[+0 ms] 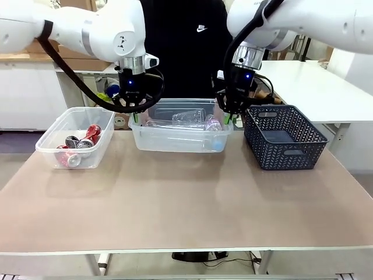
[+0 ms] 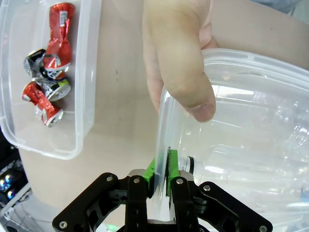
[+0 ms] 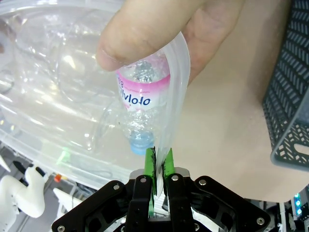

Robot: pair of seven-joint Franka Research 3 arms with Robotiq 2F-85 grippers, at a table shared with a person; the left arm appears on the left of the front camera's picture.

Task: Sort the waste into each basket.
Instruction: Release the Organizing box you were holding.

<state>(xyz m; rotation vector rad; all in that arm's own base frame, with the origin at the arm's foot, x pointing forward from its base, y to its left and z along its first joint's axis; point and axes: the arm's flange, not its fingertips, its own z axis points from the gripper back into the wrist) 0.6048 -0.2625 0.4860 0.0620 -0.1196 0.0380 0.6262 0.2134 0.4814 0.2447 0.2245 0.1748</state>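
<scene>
inside middle tub (image 1: 140,137), clear bottles (image 1: 189,117)

Near half of the table (image 1: 175,204) lies bare and open to passage. The far strip is blocked by the can tub (image 1: 73,140), the bottle tub (image 1: 180,137) and the lattice basket (image 1: 284,137), with narrow gaps between. Both grippers and a person's thumbs (image 2: 178,63) crowd the bottle tub's end rims.
</scene>
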